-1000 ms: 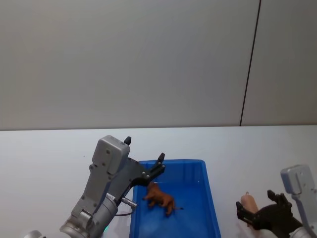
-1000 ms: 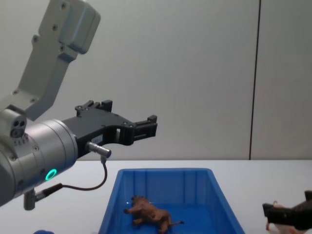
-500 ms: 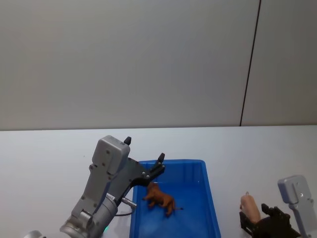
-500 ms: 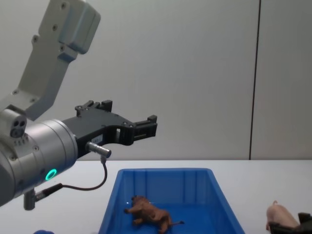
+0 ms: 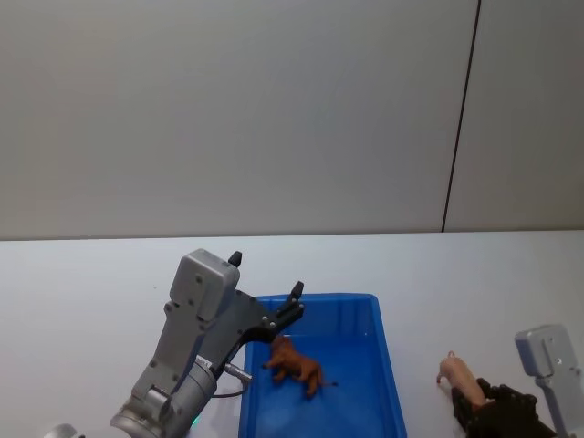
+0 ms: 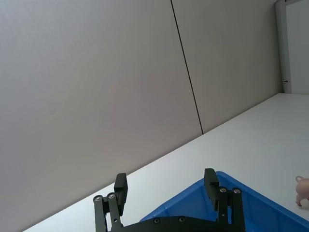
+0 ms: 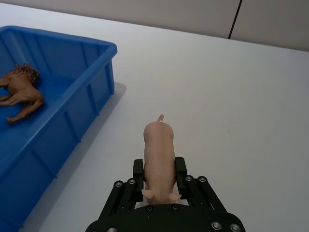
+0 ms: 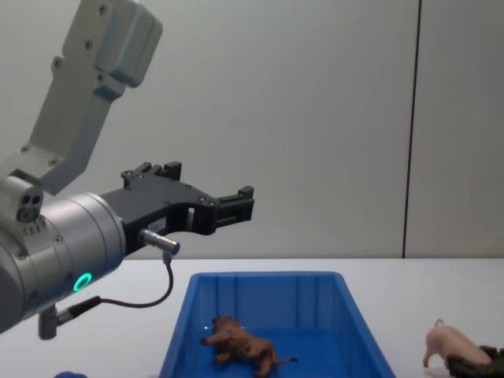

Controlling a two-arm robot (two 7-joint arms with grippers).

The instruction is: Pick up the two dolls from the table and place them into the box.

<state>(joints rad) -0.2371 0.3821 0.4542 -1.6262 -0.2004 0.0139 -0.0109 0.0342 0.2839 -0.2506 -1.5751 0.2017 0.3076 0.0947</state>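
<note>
White table (image 7: pixel 231 96), right fingers (image 7: pixel 138 170) seemingly clamping pink pig (image 7: pixel 158 150)

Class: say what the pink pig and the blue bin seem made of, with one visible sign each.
Pink pig: probably moulded plastic or rubber; smooth, matte skin. Blue bin: likely rigid plastic; slight sheen, moulded ribs on inner walls.

Left gripper (image 6: pixel 165 180) raised, jaws apart, right gripper (image 7: pixel 159 166) low, seemingly clamping pink pig (image 7: pixel 158 145)

White table (image 5: pixel 91 274): blue box (image 5: pixel 338 298), pink pig (image 5: pixel 459 374) beside.
</note>
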